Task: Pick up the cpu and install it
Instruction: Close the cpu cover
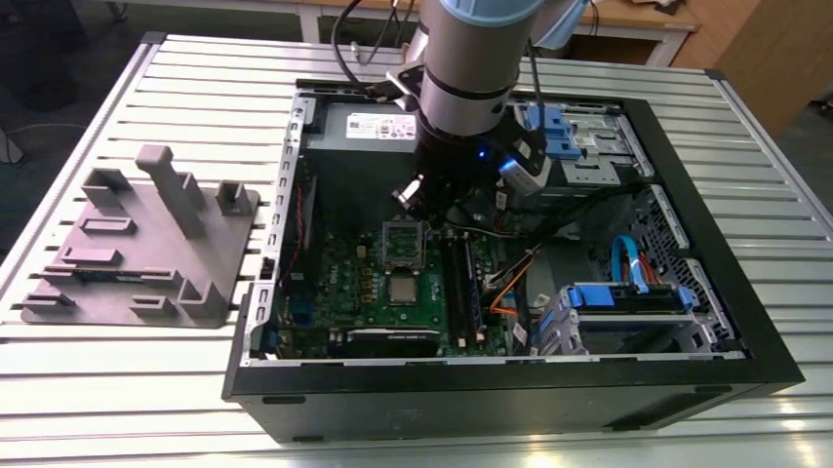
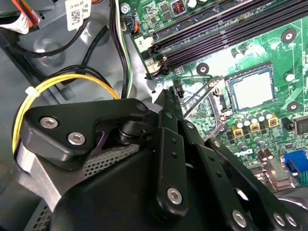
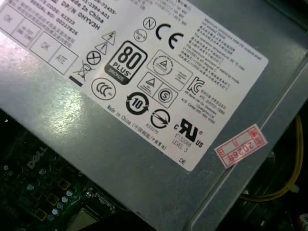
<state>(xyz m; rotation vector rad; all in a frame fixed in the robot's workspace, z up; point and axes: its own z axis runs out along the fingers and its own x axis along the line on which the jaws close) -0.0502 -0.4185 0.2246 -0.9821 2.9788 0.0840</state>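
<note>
gripper [image 2: 168, 96]: low in the pc case [image 1: 521, 390], over the board edge by the memory slots [image 2: 216, 29]; closed on nothing
socket lever [image 2: 199, 94]: thin wire, raised, just beside the gripper tip
cpu [image 2: 251, 86]: flat in the socket on the motherboard [image 2: 284, 53], silvery top up, apart from the gripper; probably seated, not certain
step tip: leave the chip in its socket, close the socket frame and press the lever down, stay clear of the yellow cables [image 2: 72, 79]
</note>
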